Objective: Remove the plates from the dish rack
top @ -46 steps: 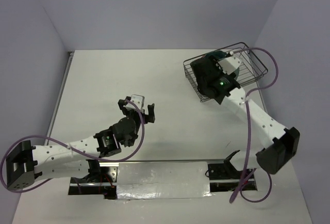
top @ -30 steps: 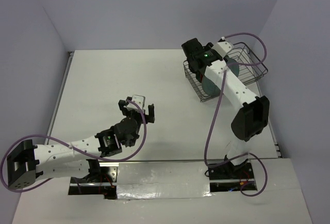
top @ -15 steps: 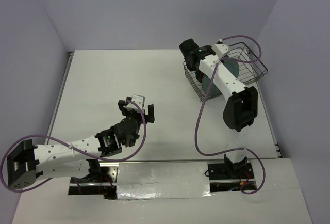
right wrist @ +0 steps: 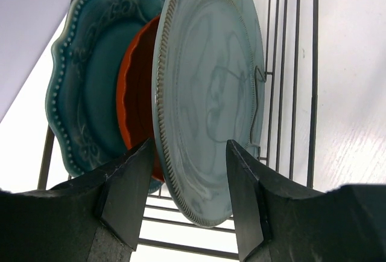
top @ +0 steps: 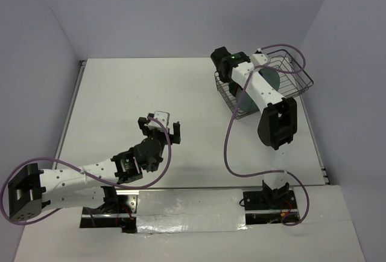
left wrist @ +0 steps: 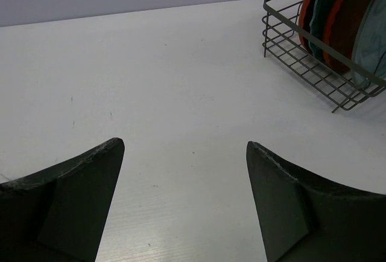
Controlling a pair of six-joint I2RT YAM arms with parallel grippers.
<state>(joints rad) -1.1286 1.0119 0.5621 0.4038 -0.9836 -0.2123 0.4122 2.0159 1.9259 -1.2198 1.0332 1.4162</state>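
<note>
The dish rack [top: 295, 84] stands at the far right of the table; it also shows in the left wrist view [left wrist: 300, 63]. Plates stand on edge in it. In the right wrist view the pale grey-green plate [right wrist: 211, 87] is nearest, then a red-orange plate [right wrist: 136, 93], then the teal scalloped plate [right wrist: 90, 75]. My right gripper [right wrist: 190, 147] is open, its jaws on either side of the grey-green plate's lower rim, not touching it. In the top view it [top: 232, 76] is at the rack's left end. My left gripper [left wrist: 185, 146] is open and empty over bare table, left of centre [top: 161, 123].
The rack's wire bars [right wrist: 283, 63] run behind the plates. The right arm's elbow [top: 277, 123] hangs over the table in front of the rack. Purple cables [top: 232, 147] loop beside it. Walls close the table at the back and sides.
My right arm has folded its elbow in toward the rack and brought its wrist to the rack's left end, over the plates. The left arm has not moved.
</note>
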